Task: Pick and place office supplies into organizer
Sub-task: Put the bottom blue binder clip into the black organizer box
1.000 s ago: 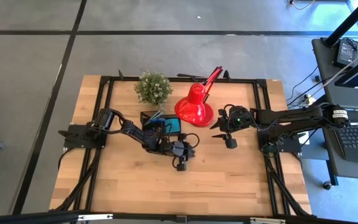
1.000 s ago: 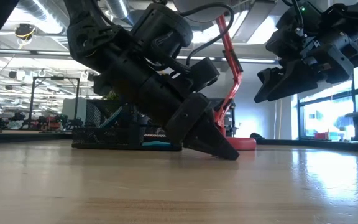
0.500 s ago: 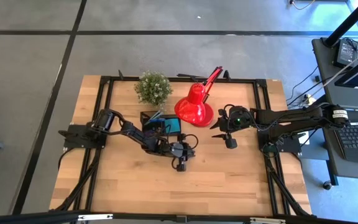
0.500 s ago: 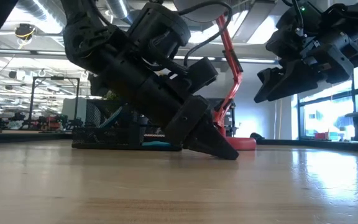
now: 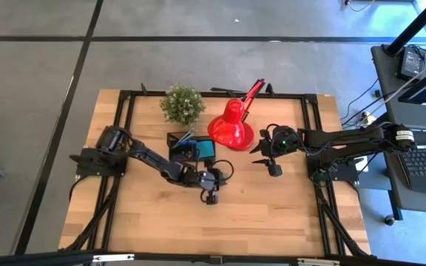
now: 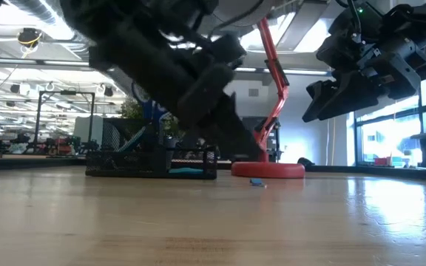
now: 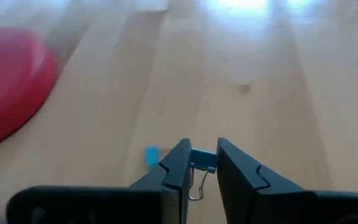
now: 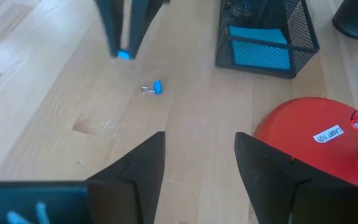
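**Wooden table and what sits on it**

I'm looking down at a light wooden table (image 5: 272,214) edged by black metal frame rails (image 5: 213,94). At the back stands a small green potted plant (image 5: 182,104), with a red desk lamp (image 5: 231,127) beside it, its base flat on the wood. Just in front of these I see the black mesh organizer (image 5: 191,148), a blue pad inside it. One small blue binder clip (image 8: 155,88) lies loose on the bare boards near the organizer.
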Action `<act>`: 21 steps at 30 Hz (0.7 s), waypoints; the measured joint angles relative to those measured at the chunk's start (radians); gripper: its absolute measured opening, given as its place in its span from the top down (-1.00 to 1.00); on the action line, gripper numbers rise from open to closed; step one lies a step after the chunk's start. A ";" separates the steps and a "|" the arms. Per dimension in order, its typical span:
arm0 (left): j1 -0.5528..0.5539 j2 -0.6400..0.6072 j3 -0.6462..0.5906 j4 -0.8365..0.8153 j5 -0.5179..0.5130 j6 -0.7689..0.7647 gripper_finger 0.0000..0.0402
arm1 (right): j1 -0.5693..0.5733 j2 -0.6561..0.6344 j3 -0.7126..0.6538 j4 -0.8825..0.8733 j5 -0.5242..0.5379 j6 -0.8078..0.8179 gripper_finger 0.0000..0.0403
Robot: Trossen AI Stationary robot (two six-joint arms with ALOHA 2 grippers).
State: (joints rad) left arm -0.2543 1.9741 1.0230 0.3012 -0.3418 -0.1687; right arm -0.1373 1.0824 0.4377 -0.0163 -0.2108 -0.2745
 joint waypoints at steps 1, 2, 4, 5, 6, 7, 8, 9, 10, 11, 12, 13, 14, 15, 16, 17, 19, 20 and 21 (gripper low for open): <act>-0.002 -0.016 0.001 -0.044 -0.017 -0.030 0.71 | 0.000 0.000 0.000 0.000 0.000 0.000 0.03; -0.006 -0.028 0.002 -0.090 -0.033 -0.065 0.71 | 0.000 0.000 0.000 0.000 0.000 0.000 0.03; -0.009 -0.058 0.001 -0.212 -0.062 -0.131 0.72 | 0.000 0.000 0.000 0.000 0.000 0.000 0.03; -0.012 -0.078 0.000 -0.263 -0.071 -0.164 0.72 | 0.000 0.000 0.000 0.000 0.000 0.000 0.03; -0.013 -0.098 0.001 -0.313 -0.079 -0.198 0.72 | 0.000 0.000 0.000 0.000 0.000 0.000 0.03; -0.013 -0.121 0.001 -0.365 -0.088 -0.234 0.72 | 0.000 0.000 0.000 0.000 0.000 0.000 0.03; -0.014 -0.143 0.002 -0.420 -0.098 -0.268 0.72 | 0.000 0.000 0.000 0.001 0.000 0.000 0.03; -0.015 -0.161 0.002 -0.476 -0.108 -0.303 0.72 | 0.000 0.000 0.000 0.001 0.000 0.000 0.03; -0.016 -0.179 0.002 -0.527 -0.116 -0.340 0.72 | 0.000 0.000 0.000 0.001 0.000 0.000 0.03; -0.019 -0.200 0.002 -0.581 -0.124 -0.375 0.72 | 0.000 0.000 0.000 0.001 0.000 0.000 0.03; -0.020 -0.221 0.002 -0.641 -0.133 -0.404 0.72 | 0.000 0.000 0.000 0.001 0.000 0.000 0.03; -0.023 -0.239 0.002 -0.692 -0.136 -0.432 0.72 | 0.000 0.000 0.000 0.001 0.000 0.000 0.03; -0.026 -0.252 0.003 -0.740 -0.139 -0.458 0.72 | 0.000 0.000 0.000 0.001 0.000 0.000 0.03; -0.027 -0.263 0.003 -0.794 -0.149 -0.482 0.72 | 0.000 0.000 0.000 0.001 0.000 0.000 0.03; -0.029 -0.270 0.003 -0.847 -0.171 -0.507 0.72 | 0.000 0.000 0.000 0.003 0.000 0.000 0.03; -0.032 -0.275 0.003 -0.886 -0.193 -0.532 0.72 | 0.000 0.000 0.000 0.004 0.000 0.000 0.03; -0.032 -0.277 0.003 -0.942 -0.236 -0.570 0.72 | 0.000 0.000 0.000 0.004 0.000 0.000 0.03; -0.032 -0.277 0.003 -0.978 -0.255 -0.587 0.72 | 0.000 0.000 0.000 0.004 0.000 0.000 0.03; -0.031 -0.274 0.003 -1.002 -0.272 -0.605 0.72 | 0.000 0.000 0.000 0.004 0.000 0.000 0.03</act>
State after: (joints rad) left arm -0.2853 1.6997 1.0260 -0.7007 -0.6134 -0.7735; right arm -0.1375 1.0824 0.4377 -0.0124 -0.2108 -0.2745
